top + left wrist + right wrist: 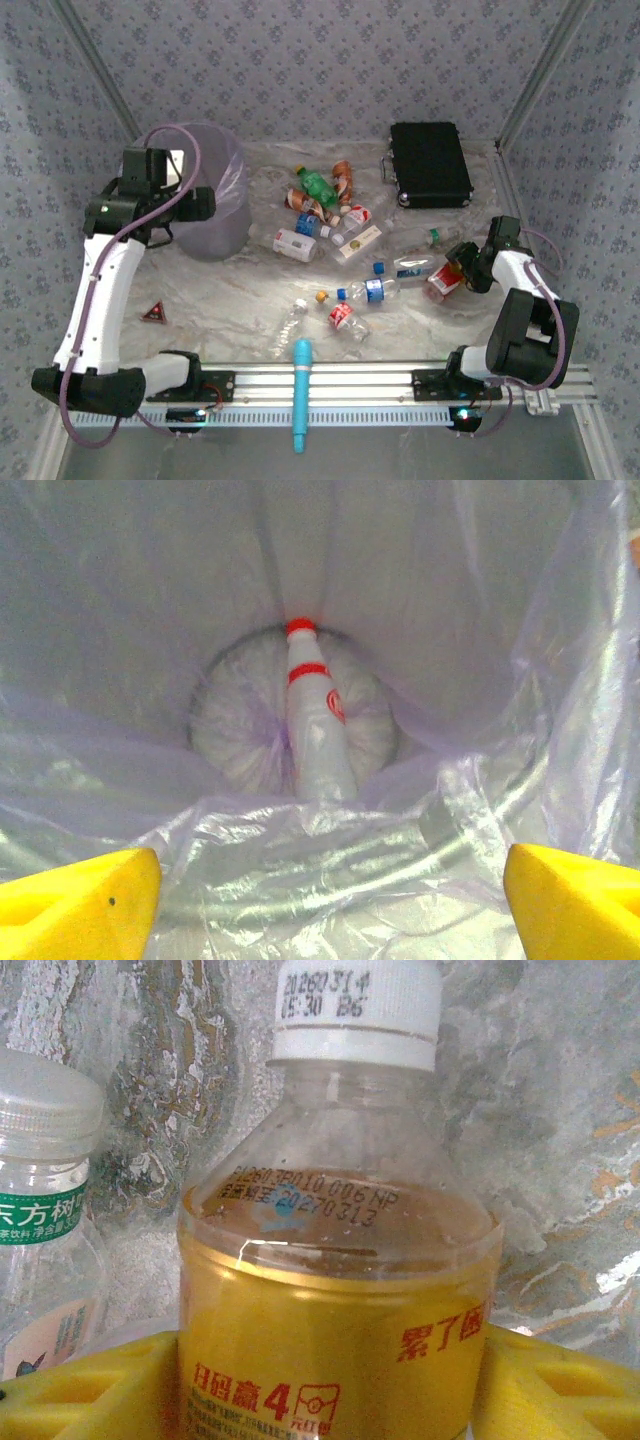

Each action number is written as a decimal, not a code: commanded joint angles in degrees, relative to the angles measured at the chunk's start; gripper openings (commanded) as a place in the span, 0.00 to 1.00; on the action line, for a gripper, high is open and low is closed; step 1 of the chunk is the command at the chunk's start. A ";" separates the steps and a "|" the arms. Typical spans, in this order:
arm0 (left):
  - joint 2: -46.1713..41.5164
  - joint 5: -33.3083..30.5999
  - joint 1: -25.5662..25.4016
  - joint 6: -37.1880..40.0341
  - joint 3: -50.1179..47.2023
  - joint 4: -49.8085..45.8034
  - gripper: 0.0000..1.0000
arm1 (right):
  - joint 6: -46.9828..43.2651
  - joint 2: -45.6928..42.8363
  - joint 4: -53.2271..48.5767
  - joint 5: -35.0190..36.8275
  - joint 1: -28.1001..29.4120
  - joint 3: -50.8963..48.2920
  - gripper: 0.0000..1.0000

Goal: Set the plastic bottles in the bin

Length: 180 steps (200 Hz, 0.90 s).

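Yellow-label bottle [330, 1290], white cap, lies on the tabletop [240, 290] right inside the right hand [325, 1365]. Its long axis runs straight out from the palm, with the cap back under the hand and the base pointing away. The fingers sit half-closed along both sides of the label and look to be touching it, but I cannot tell if the grip is firm. The bottle is not lifted. A clear bottle with a green label [45, 1190] lies just beside it, off the hand's left finger, so it may get nudged. The loose bottles [340, 230] are spread further to that hand's left, mid-tabletop. The bin [222, 215] is well apart, across the tabletop on the same side, so I judge the coming move to be a lift and a long carry leftward. The right arm is plainly nearer this bottle and the left arm nearer the bin. The left hand [320, 900] hangs over the bin mouth, fingers spread wide with nothing between them. Straight below it, one red-capped bottle [318, 730] lies on the bag at the bottom.
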 commanded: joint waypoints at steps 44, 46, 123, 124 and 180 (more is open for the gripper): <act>-1.04 0.14 -0.15 -1.61 -3.58 2.72 0.90 | -0.64 2.24 1.74 -0.29 -0.35 -0.89 0.61; -1.15 0.17 -0.13 -1.58 -3.41 2.84 0.90 | -0.65 2.21 1.64 -0.23 -0.35 -0.80 0.61; -3.16 1.59 -4.50 0.18 10.30 4.62 1.00 | -1.77 -6.42 -6.72 -1.97 0.44 5.52 0.52; -3.11 1.63 -4.64 0.14 10.48 4.59 1.00 | -1.79 -6.42 -6.77 -2.06 0.53 5.61 0.52; 0.32 24.12 -15.62 -7.53 8.33 13.47 1.00 | -0.51 -12.58 -5.98 -12.97 7.93 13.43 0.51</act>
